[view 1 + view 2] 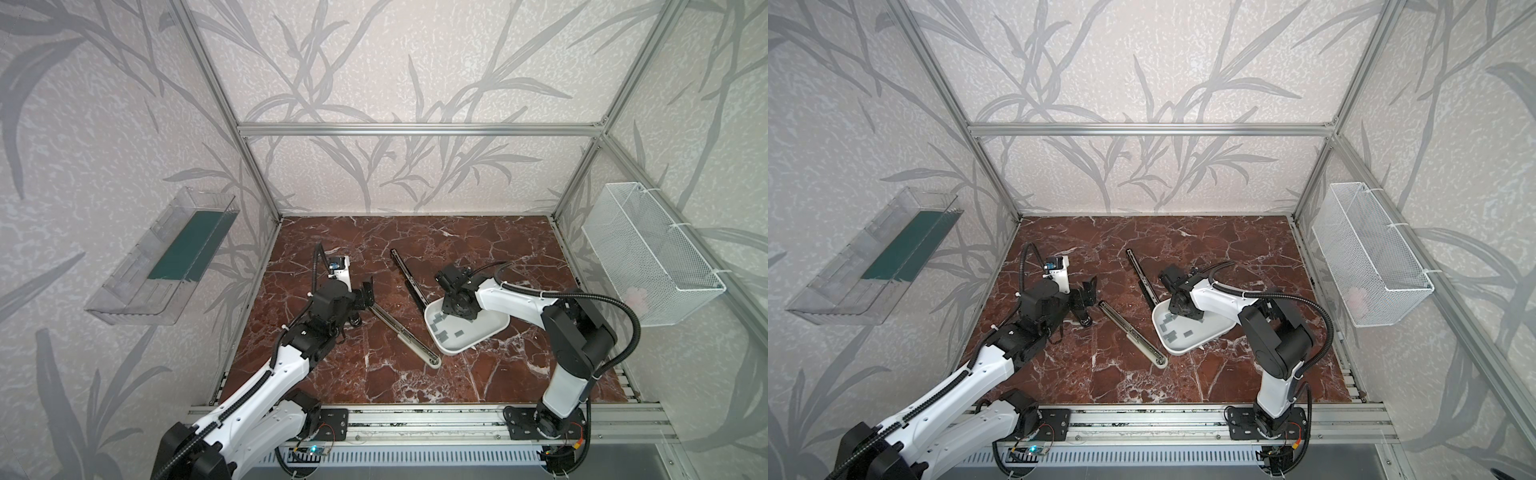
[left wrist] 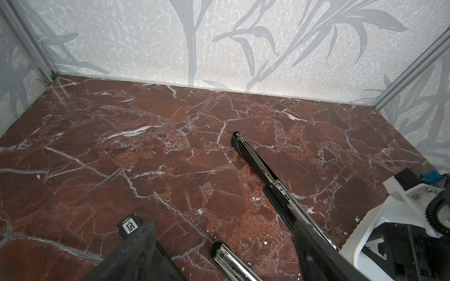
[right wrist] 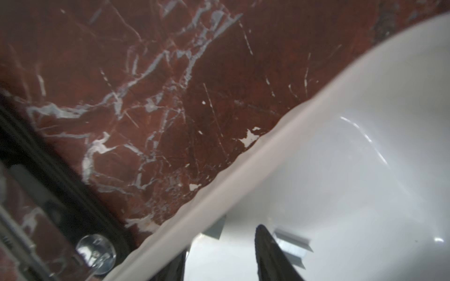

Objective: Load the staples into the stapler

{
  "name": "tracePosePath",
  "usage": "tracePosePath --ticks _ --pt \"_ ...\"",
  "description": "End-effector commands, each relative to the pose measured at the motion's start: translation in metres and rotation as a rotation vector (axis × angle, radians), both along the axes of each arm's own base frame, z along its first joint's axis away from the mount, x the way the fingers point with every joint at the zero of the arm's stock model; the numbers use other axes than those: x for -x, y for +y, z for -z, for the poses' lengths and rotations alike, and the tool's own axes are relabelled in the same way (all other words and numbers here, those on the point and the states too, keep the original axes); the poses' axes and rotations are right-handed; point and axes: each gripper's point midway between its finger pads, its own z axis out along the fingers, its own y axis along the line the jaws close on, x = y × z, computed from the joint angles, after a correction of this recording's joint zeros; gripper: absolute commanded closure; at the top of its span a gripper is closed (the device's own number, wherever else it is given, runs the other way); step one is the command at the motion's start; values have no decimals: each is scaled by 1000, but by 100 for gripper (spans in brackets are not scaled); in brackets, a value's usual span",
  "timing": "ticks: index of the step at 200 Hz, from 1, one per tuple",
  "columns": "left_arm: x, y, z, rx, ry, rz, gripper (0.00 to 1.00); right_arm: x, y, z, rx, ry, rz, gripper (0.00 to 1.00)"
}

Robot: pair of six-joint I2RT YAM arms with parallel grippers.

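A red marble desk (image 1: 415,386) carries opened staplers (image 1: 406,335). The left wrist view shows the left gripper (image 2: 222,228) with jaws wide apart and empty, a stapler's silver end between them. The right gripper (image 3: 222,240) hangs over a white tray (image 1: 486,330). Its wrist view shows jaws partly open, holding nothing, with grey staples (image 3: 292,239) just beyond them.

1. Two robot arms: left arm (image 1: 291,365), right arm (image 1: 582,332).
2. At least two staplers, lying opened.
3. One white tray (image 1: 488,328).
4. Staples (image 1: 459,332): at least four strips; the exact count is unclear.
5. One clear bin (image 1: 137,286) and one mesh basket (image 1: 648,257).
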Motion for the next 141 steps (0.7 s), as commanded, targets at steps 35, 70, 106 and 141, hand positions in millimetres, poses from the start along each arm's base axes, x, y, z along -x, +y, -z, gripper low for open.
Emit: tracePosePath --ticks 35,70,106,141 --pt "1 1 0 23 -13 0 10 0 -11 11 79 17 19 61" --pt "1 1 0 22 -13 1 10 2 -9 14 78 32 5 75" --pt "1 0 3 22 -5 6 10 2 -8 15 90 39 -27 76" --pt "0 -1 2 24 -6 8 10 1 -7 20 112 51 -79 72"
